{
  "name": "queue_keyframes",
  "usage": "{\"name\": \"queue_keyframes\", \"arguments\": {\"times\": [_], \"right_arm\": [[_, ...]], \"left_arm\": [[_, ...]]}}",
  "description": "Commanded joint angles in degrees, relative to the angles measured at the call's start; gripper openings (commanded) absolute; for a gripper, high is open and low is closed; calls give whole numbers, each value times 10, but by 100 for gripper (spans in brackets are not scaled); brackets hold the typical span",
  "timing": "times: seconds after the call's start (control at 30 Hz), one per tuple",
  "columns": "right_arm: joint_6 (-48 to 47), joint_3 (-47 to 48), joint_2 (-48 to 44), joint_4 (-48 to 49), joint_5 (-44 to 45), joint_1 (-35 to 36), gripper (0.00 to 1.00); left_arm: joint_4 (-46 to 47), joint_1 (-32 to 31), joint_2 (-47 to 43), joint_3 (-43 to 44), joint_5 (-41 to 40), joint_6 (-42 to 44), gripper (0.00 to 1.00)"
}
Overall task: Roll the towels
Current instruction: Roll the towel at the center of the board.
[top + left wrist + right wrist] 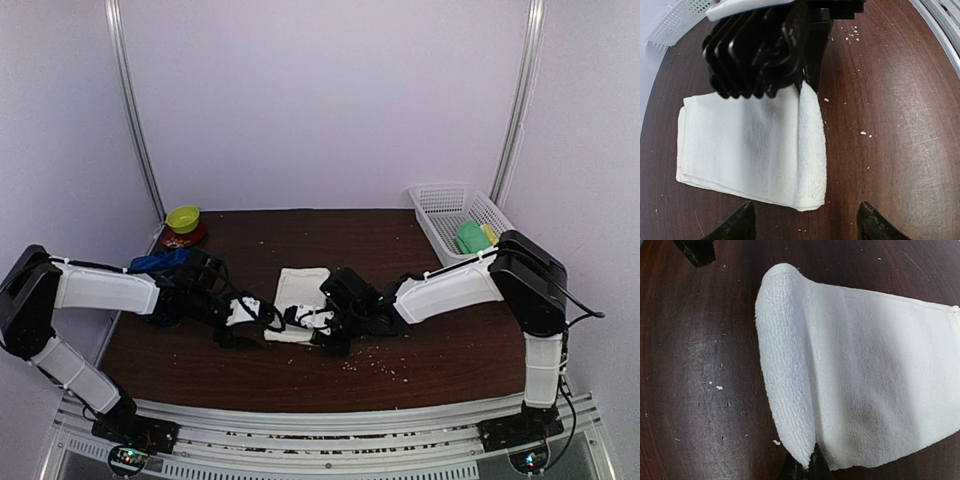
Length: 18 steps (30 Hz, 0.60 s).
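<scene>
Though blue towel (158, 262) shows only overhead, R gripper (802, 467) pinches white towel (865, 370), L gripper (806, 222) open

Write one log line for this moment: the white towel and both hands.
white towel: one edge rolled over | left hand: open, empty | right hand: shut on towel

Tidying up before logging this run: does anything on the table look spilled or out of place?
Small white crumbs lie scattered over the dark brown wooden table, several right beside the folded cream-white cloth towel. They look like spilled debris. Nothing else stands out.
</scene>
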Motion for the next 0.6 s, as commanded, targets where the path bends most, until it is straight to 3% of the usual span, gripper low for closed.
{"name": "queue_keyframes", "arguments": {"times": [0.0,0.57], "right_arm": [[38,31,26,-65,-52,-14,2],[93,147,96,-191,-176,-69,2]], "left_arm": [[63,5,-10,-9,-16,-20,69],[97,-21,25,-13,-67,-17,62]]}}
